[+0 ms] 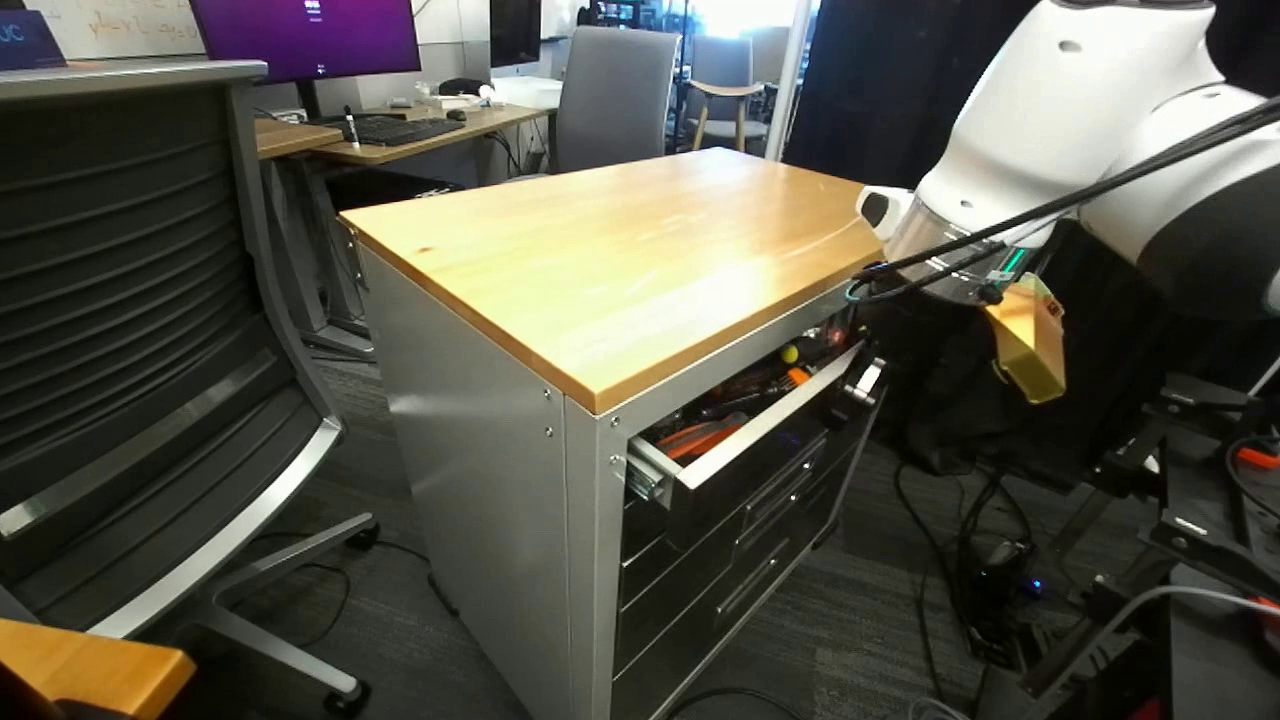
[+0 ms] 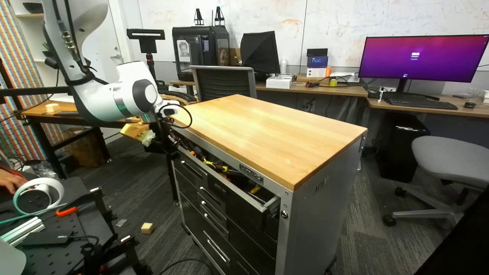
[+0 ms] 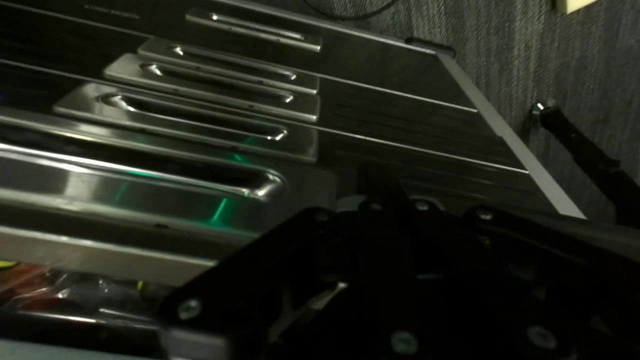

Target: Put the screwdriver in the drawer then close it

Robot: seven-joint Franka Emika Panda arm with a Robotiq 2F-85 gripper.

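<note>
1. Black and dim, the gripper (image 3: 382,187) fills the lower part of the wrist view; its jaws look together. To its left runs the metal rim of the open drawer (image 3: 100,257), with blurred tools (image 3: 90,287) below; whether gripper and drawer touch cannot be told. Silver handles (image 3: 165,128) with rounded slots line the dark cabinet (image 3: 410,115), and streaky grey carpet (image 3: 500,45) shows beyond.

2. In an exterior view, orange handles (image 1: 705,437) and darker tools crowd the drawer, and the gripper shows at the far end of its front. The cabinet's smooth wooden top (image 1: 620,270) shines above a grey metal side (image 1: 470,430). Black cables (image 1: 1100,190) cross in front of the white arm (image 1: 1060,100); a yellow piece (image 1: 1030,340) shows below its end. A ribbed chair (image 1: 140,300) stands near, with a desk (image 1: 500,118) and a purple-lit monitor (image 1: 310,40) behind.

3. In an exterior view, the screwdriver (image 2: 216,166), judged by a yellow-and-black handle, appears to lie in the drawer among other tools, apart from the gripper. A black perforated board (image 2: 49,252) stands apart from the cabinet, and a pale yellow block (image 2: 147,228) lies on the carpet. A boxy black machine (image 2: 208,44) stands before a scribbled whiteboard (image 2: 332,15).
</note>
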